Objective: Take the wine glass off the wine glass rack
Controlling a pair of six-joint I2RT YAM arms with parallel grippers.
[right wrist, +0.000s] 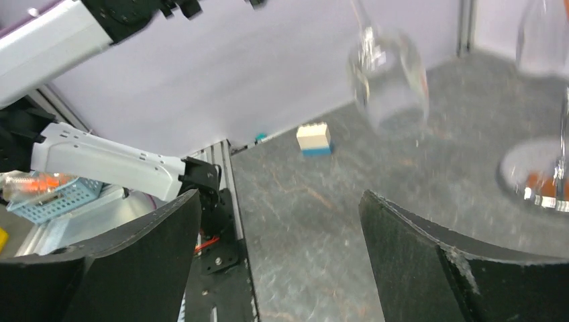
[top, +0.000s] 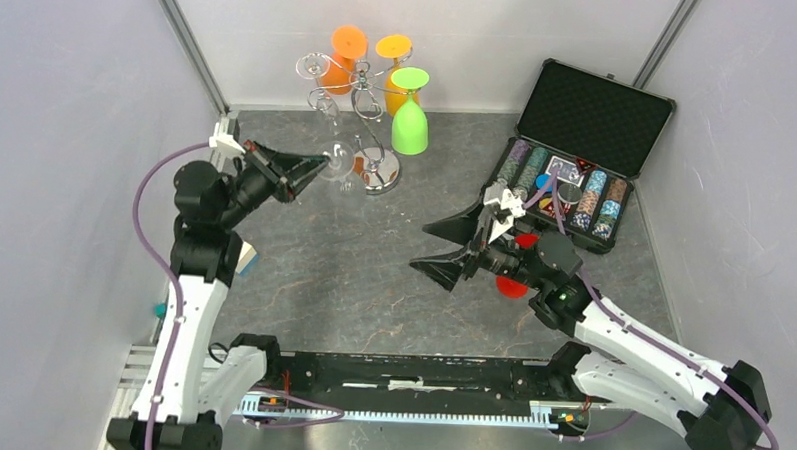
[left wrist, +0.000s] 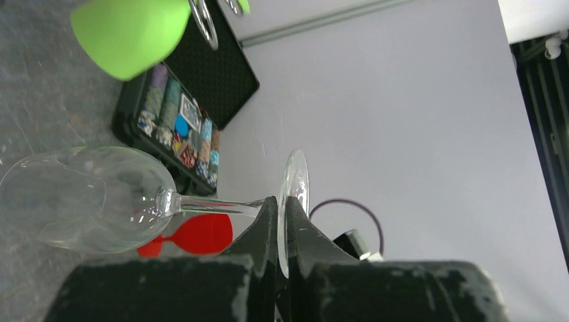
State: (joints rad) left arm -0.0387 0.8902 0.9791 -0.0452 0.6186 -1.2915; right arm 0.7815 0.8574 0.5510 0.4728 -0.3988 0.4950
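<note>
Two arms over the grey table (top: 353,273) from above. Toward 10 o'clock, left gripper (top: 322,163) pinched shut on the foot of a clear wine glass (top: 340,163), bowl hanging down toward the table, just beside the round base of the wine glass rack (top: 367,102) and off its scroll arms. At 12 o'clock, hanging on the rack, two orange glasses (top: 342,61) and a green glass (top: 410,115). Near the centre, right gripper (top: 452,249) spread wide, nothing held. Poker chip case (top: 577,161) at 2 o'clock.

From the left wrist: fingers (left wrist: 265,228) tight on the clear foot, stem and bowl stretched toward 9 o'clock, red glass (left wrist: 201,233) behind the stem.

From the right wrist: fingers (right wrist: 402,255) far apart over bare table. Clear glass at 1 o'clock, in the air, tilted. Rack base at 3 o'clock, beige-and-blue block (right wrist: 314,139) at 12 o'clock.
</note>
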